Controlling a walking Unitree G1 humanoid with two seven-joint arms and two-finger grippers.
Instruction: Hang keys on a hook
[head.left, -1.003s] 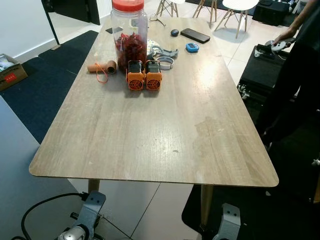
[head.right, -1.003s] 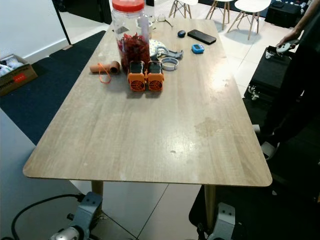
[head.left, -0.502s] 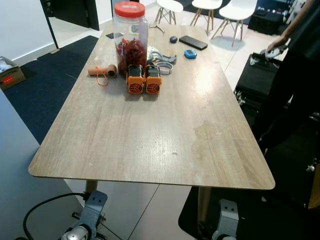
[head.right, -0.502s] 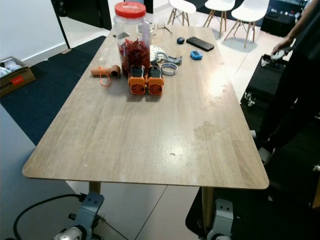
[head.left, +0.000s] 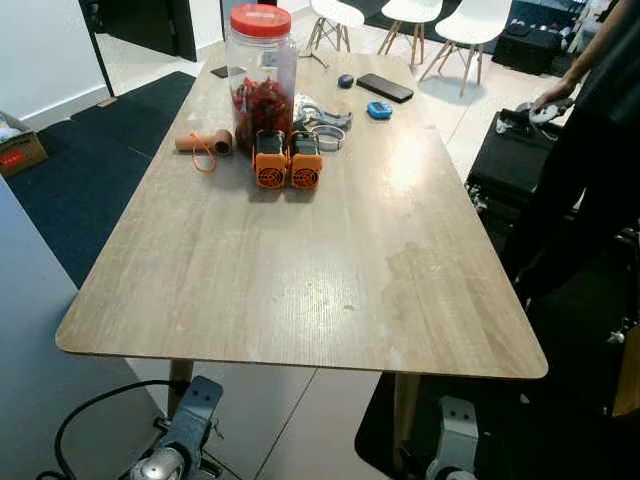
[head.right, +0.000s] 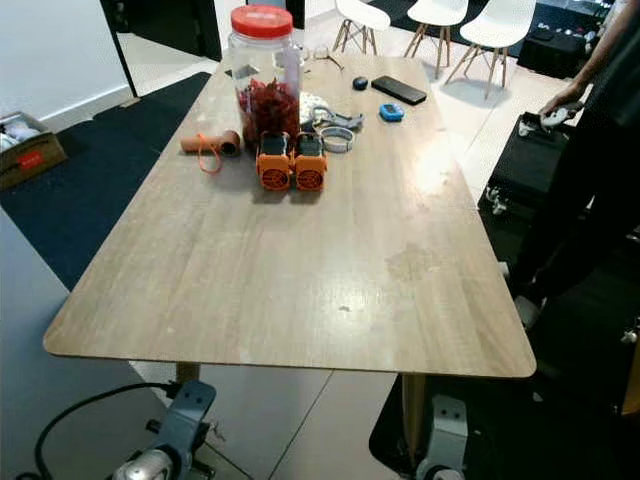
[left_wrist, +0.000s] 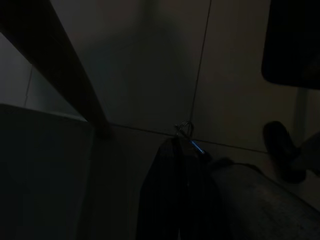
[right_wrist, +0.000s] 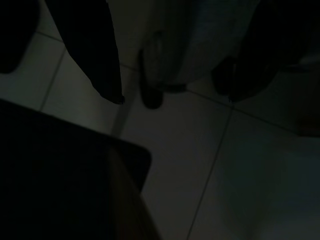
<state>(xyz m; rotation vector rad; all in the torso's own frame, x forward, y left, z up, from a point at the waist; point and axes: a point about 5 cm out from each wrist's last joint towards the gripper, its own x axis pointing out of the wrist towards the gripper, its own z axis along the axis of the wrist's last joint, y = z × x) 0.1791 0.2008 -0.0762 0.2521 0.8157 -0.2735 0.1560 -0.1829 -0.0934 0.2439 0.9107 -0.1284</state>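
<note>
1. The camera has tilted since earlier; nothing on the table (head.left: 300, 260) moved.
2. Below the table, the left gripper (left_wrist: 182, 145) pinches the keys (left_wrist: 186, 131).
3. Below the table, the right gripper (right_wrist: 170, 95) hangs spread.

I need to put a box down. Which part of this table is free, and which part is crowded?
Free: the wooden table from the two orange devices to the near edge. Crowded: the far end, around the red-lidded jar, phone and cardboard tube.

1. Left arm hangs low; left gripper (left_wrist: 181, 150) has its fingers pressed together, pointing down.
2. Right arm hangs low; right gripper (right_wrist: 170, 97) fingers (right_wrist: 95, 55) spread apart.
</note>
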